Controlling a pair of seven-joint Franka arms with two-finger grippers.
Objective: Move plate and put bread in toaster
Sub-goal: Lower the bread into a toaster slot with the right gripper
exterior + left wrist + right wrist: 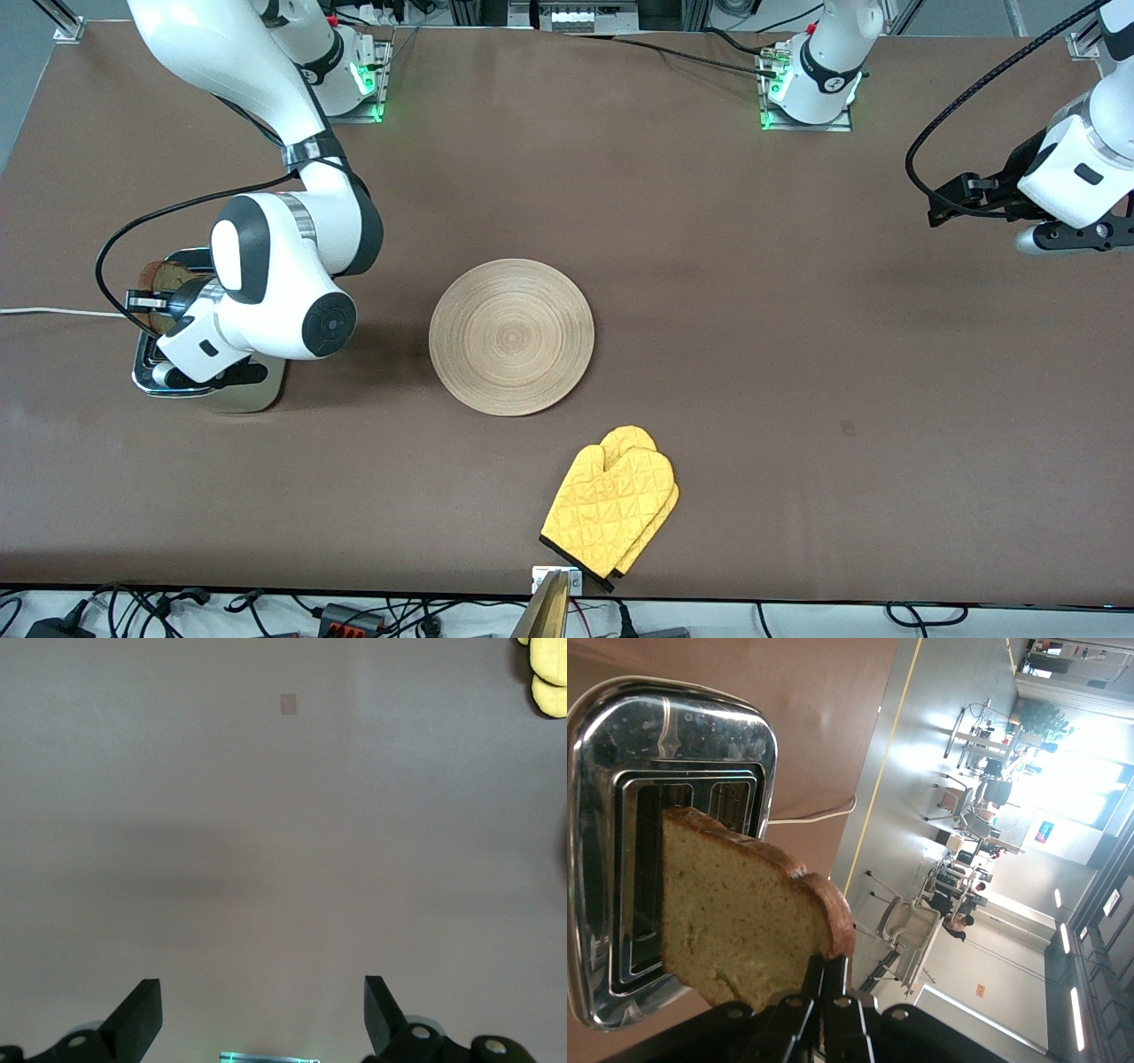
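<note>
Now, the bread [744, 917] is light and soft, so you squeeze it too hard and it tears or crumbles. The right gripper [826, 992] holds it by the crusty edge, its fingers pressed thin on the slice. That is a good place, because the crust is the firmest part. The slice hangs over the toaster [673, 753], right above a slot, and it looks a bit tilted, so you may need to straighten it before it goes down.

The toaster sits at the right arm's end of the table [797, 354]. In the front view the arm covers most of it, and you see only a bit of the slice. I cannot tell if the slice touches the slot yet.

The plate [511, 337] lies flat near the middle. A yellow oven mitt [611, 507] lies nearer the camera than the plate.

The left gripper [263, 1014] waits over bare table, fingers wide apart.
</note>
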